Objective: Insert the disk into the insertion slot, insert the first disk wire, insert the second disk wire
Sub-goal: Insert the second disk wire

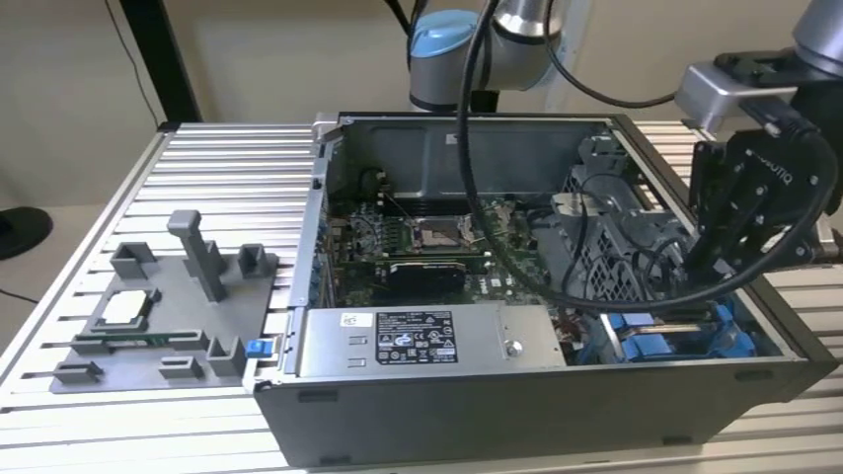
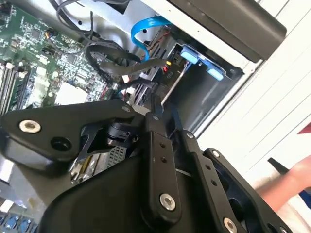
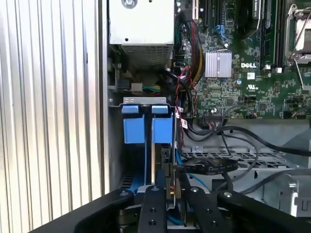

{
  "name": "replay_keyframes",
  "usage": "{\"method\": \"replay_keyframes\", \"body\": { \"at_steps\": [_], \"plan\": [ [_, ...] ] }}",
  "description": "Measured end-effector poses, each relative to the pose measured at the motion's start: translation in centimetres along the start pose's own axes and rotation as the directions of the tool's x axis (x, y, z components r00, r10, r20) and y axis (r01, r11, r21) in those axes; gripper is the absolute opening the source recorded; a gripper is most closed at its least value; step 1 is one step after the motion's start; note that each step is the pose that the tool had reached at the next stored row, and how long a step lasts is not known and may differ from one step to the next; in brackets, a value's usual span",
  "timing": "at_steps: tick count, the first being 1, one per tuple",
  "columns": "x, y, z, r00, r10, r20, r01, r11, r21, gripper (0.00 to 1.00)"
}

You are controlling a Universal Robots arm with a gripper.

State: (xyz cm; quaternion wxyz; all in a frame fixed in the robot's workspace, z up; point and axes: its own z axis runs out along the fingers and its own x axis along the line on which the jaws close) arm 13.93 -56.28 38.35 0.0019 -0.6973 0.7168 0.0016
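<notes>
gripper (image 1: pixel 685 301) apparently just above insertion slot (image 1: pixel 672 341), beside power supply (image 1: pixel 415 341)

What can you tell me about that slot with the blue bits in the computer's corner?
The slot is a grey metal bay in a corner of the open case, beside the grey power supply. In the first wrist view, two bright blue plastic tabs stand side by side at its end under a grey metal lip, with blue rails running down into it. Black wires lie next to it. The black gripper is right at its mouth.

Insertion slot (image 3: pixel 146 131) — glossy blue plastic
</notes>
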Motion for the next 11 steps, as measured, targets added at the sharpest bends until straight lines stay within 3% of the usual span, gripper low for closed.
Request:
{"method": "replay_keyframes", "body": {
  "at_steps": [3, 11],
  "plan": [
    [-0.01, -0.01, -1.19, 1.0000, 0.000, -0.0002, 0.000, 1.0000, 0.0000, 1.00],
    [-0.01, -0.01, -1.23, 1.0000, 0.000, -0.0001, 0.000, 1.0000, 0.0000, 1.00]
  ]
}}
